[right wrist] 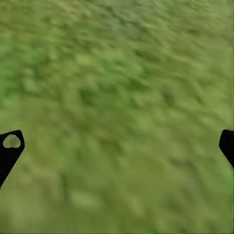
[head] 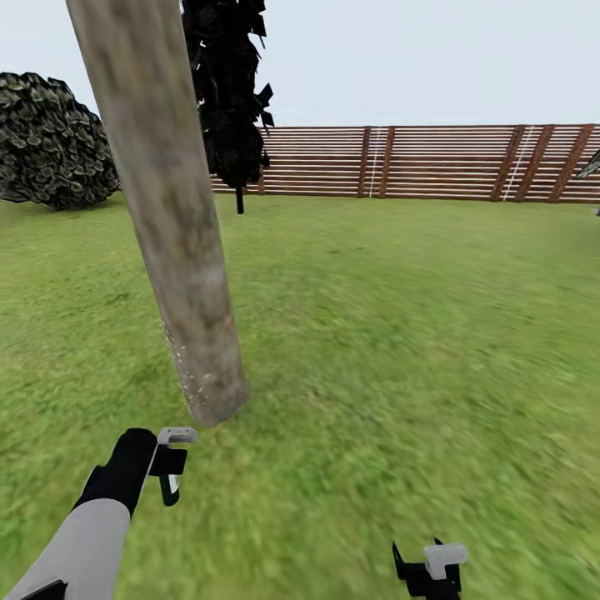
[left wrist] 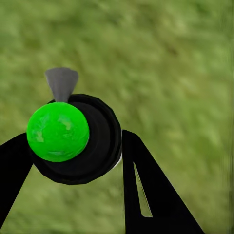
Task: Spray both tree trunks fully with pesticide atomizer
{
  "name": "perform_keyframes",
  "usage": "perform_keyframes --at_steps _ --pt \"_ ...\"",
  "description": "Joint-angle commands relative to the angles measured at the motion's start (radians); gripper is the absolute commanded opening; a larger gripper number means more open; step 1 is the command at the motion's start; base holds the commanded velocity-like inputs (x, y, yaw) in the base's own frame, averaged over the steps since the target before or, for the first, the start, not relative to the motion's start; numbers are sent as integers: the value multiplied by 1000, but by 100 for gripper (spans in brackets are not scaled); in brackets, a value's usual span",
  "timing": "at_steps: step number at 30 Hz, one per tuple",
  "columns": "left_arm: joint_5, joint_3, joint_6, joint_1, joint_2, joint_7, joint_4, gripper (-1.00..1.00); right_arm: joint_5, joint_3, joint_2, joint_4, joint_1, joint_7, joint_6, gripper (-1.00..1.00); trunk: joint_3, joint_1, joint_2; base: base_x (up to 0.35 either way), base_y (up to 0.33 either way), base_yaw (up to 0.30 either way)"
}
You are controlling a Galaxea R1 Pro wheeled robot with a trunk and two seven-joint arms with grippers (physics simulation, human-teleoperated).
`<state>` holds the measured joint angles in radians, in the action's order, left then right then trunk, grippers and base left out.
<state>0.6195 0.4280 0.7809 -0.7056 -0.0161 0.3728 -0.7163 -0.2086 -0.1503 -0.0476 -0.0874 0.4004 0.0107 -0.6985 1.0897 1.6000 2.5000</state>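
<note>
Left hand (head: 167, 467) is clamped on the pesticide atomizer (left wrist: 73, 141), nozzle facing the tree trunk (head: 171, 208) just ahead and slightly right of it, trunk leaning left, base speckled; right hand (head: 433, 571) open, empty, farther off.

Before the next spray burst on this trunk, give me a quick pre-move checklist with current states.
1. Pesticide atomizer held in left pincer: ok, black fingers close on both sides of the bottle.
2. Spray head aimed at the tree trunk: ok, green head sits just short of the trunk base, pointing toward it.
3. Pesticide on trunk: not ok, whitish specks near the base, upper bark bare.
4. Right pincer free: ok, fingers spread over lawn, nothing between.
5. Second tree covered: cannot tell.
</note>
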Motion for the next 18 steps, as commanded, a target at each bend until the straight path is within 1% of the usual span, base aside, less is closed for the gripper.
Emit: perform_keyframes --at_steps 1,4,15,18 --pt "0 0 0 0 0 0 0 -100 0 0 0 0 0 0 0 100 0 0 0 194 -234 249" --pt "-1 0 0 0 1 0 0 -100 0 0 0 0 0 0 0 100 0 0 0 183 -236 107" --pt "-1 0 0 0 2 0 0 -100 0 0 0 0 0 0 1 100 0 0 0 127 -257 8" --pt "-1 0 0 0 2 0 0 -100 0 0 0 0 0 0 0 100 0 0 0 120 -260 123"
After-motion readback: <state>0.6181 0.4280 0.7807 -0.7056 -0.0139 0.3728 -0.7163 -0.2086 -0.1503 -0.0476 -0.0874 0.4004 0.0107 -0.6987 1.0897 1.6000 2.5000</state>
